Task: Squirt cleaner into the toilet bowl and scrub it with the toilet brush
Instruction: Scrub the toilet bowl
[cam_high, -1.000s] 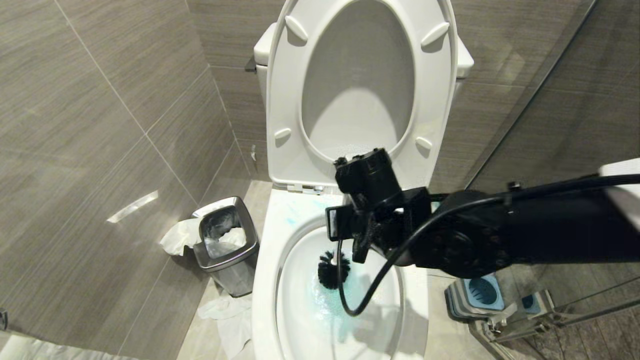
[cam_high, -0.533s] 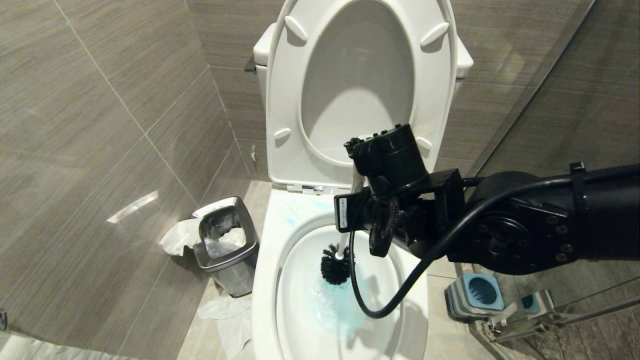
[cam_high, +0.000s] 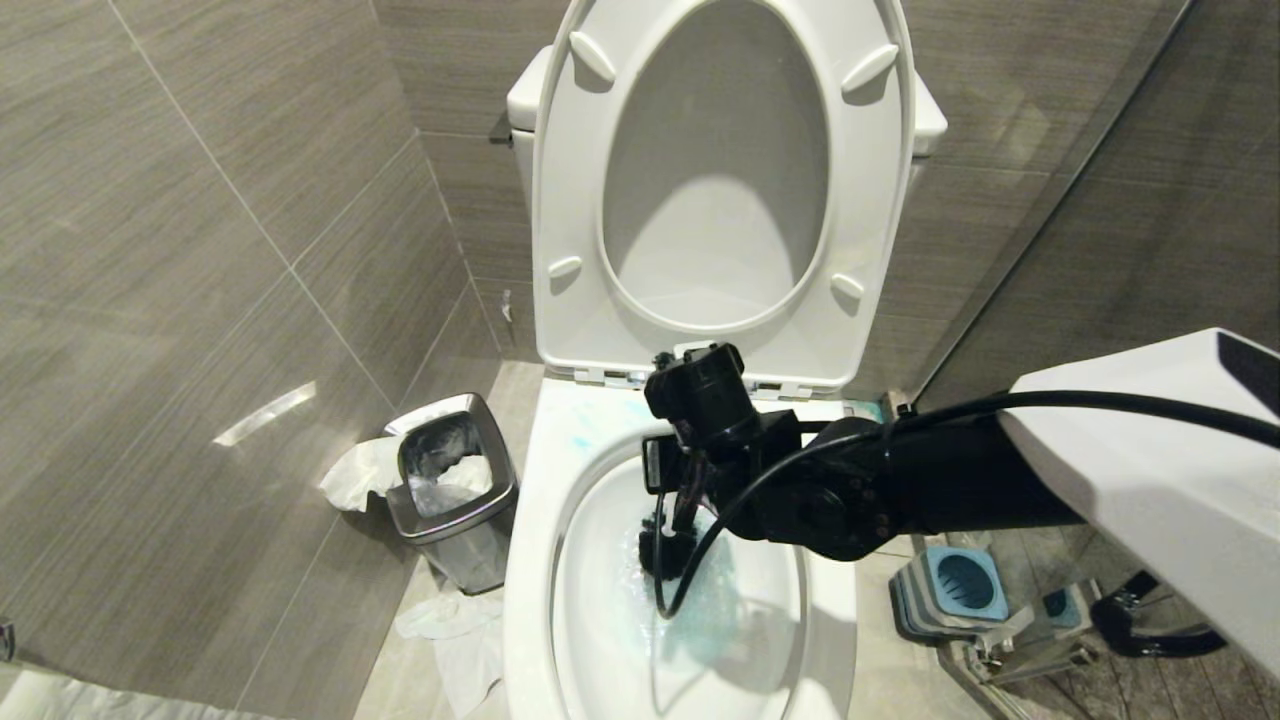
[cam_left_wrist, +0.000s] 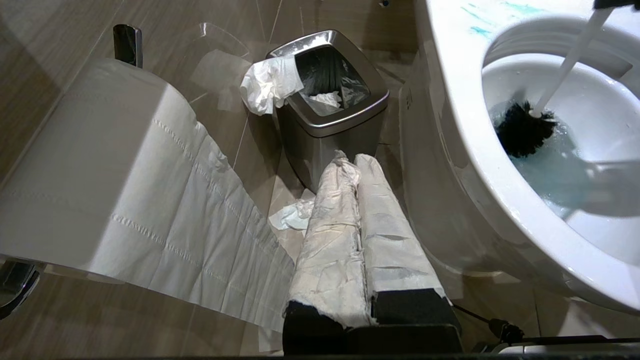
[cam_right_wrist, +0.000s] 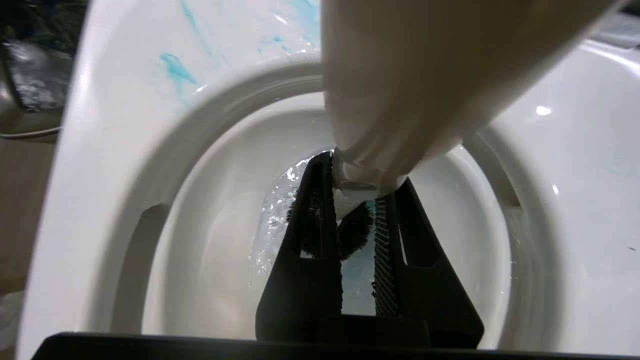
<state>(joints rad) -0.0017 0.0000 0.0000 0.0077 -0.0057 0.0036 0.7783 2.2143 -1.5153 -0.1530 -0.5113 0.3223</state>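
My right gripper, reaching across over the toilet bowl and angled down, clamps the toilet brush handle; its bristles sit in cleaner-tinted water. Left gripper sits pinched closed beside the bowl.

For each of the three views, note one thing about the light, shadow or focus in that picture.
Head view: a bright glare streak on the wall tile and a soft shadow on the raised lid. Left wrist view: the arm's shadow lies across the toilet bowl water. Right wrist view: the toilet brush handle looms blurred, too close to the lens.
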